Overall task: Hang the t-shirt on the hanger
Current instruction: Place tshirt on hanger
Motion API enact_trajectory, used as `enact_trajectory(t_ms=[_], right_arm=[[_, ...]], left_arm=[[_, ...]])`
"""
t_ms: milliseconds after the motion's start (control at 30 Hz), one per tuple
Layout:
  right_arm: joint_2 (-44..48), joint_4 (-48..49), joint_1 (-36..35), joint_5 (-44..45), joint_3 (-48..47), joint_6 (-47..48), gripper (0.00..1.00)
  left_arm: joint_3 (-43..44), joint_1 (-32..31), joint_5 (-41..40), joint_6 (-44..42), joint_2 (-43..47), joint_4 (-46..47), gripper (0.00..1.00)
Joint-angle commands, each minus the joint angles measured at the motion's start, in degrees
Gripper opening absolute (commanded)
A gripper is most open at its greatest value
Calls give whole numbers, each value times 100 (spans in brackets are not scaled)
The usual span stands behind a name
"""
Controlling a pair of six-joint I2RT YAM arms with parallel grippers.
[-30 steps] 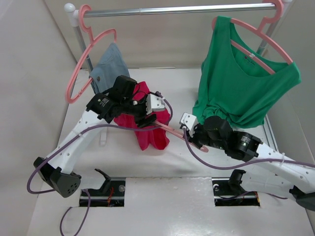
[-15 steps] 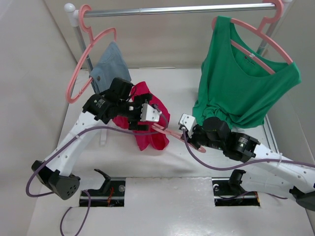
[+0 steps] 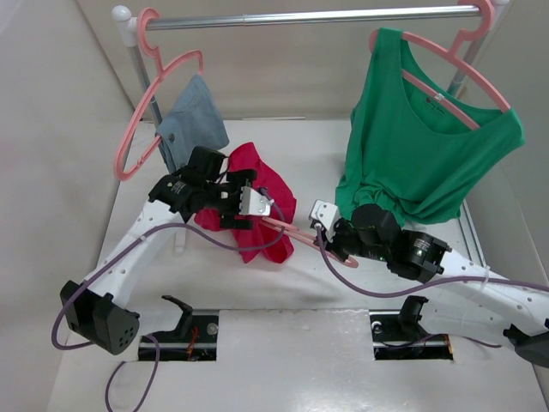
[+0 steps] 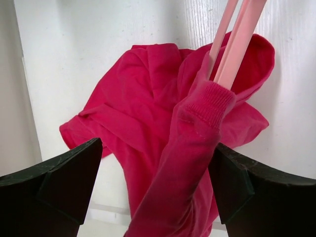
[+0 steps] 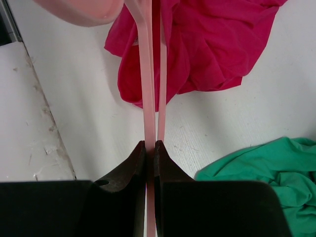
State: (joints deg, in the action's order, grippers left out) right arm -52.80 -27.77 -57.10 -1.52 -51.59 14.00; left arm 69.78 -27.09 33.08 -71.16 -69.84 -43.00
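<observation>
The left jaws are wide open around a fold of the red t-shirt (image 4: 143, 98) and are starting to close on it. The shirt lies in a heap on the desk (image 3: 283, 292), with one ribbed edge slipped over the end of the pink hanger (image 5: 146, 98). The right jaws are squeezed tight on the hanger's thin bars, and I think the shirt is only partly on and must be pulled further along.
</observation>
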Motion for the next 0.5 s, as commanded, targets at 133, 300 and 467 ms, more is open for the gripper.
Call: enact_trajectory(t_ms=[133,300,467], right_arm=[[15,632,-20,46,-307,15,0],[-38,632,-20,46,-360,15,0],[-283,685,-20,152,-483,199,0]], left_arm=[[-114,-235,-496,-479,-328,-182,64],[281,-235,197,57,-407,-121,20],[537,-358,717,199,-407,-428,11]])
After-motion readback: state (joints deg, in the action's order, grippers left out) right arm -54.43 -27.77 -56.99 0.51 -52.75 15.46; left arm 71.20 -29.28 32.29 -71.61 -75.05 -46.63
